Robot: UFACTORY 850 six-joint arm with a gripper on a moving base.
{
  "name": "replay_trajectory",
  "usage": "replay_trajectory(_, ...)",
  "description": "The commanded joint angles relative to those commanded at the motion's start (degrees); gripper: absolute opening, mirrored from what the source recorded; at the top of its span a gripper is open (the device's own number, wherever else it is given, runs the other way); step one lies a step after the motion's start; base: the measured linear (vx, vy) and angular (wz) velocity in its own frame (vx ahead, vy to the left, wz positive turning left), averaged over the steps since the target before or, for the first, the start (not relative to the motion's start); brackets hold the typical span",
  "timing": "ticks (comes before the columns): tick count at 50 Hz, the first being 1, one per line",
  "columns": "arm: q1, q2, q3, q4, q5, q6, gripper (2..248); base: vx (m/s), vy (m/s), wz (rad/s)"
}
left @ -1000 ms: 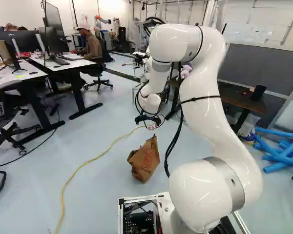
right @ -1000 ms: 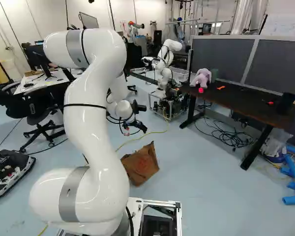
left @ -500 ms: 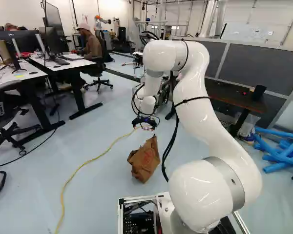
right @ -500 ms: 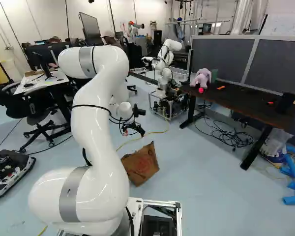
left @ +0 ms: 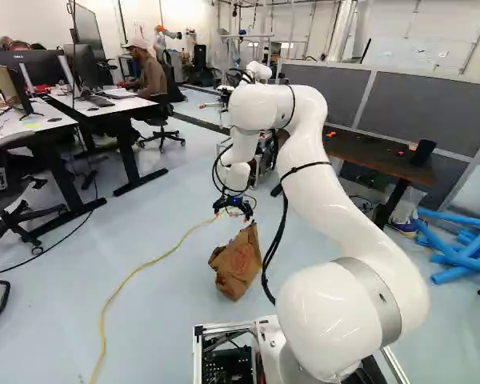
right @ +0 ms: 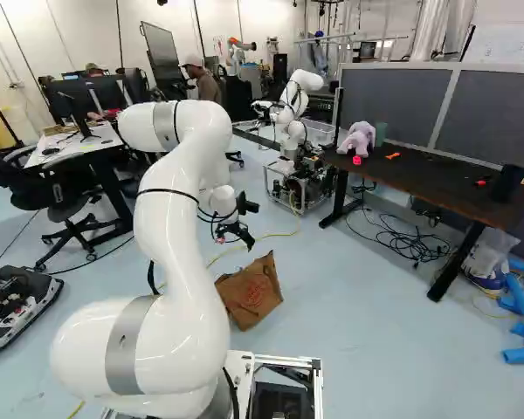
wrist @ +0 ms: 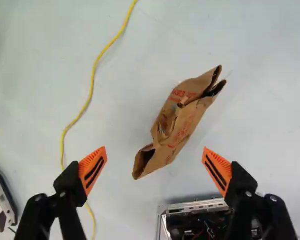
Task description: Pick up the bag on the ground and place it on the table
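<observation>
Reaching out from the lower right of the left base view with 1 glossy white jointed arm, and holding the black 2-finger gripper above the pale blue-grey floor, near the middle of that view. Spreading the black gripper wide open in the wrist view, with 2 ribbed orange pads standing well apart and gripping nothing.

Lying on the floor, just below the centre of the left base view: 1 crumpled brown paper bag with red print. Showing at the centre-left of the right base view too, beside the arm. Resting ahead of and between the fingers in the wrist view, apart from both pads, and stretching away at a slant.

Running across the floor, from the lower left towards the middle of the left base view: 1 thin yellow cable. Passing beside the bag, apart from it.

Standing at the right of the right base view: 1 long dark-topped table with black legs. Bearing 1 pale purple plush toy near its left end and 1 black cylindrical container near its right end. Lying at the far right, beyond the table's right leg: several bright blue tubes.
</observation>
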Motion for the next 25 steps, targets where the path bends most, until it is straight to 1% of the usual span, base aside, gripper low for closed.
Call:
replay_trajectory(13, 0.00, -2.72, -1.91, 2.45, -2.12, 7.59, 247, 0.000, 0.000, 0.000)
replay_trajectory(25, 0.00, -5.24, -3.73, 4.85, -2.84, 14.69, 247, 0.000, 0.000, 0.000)
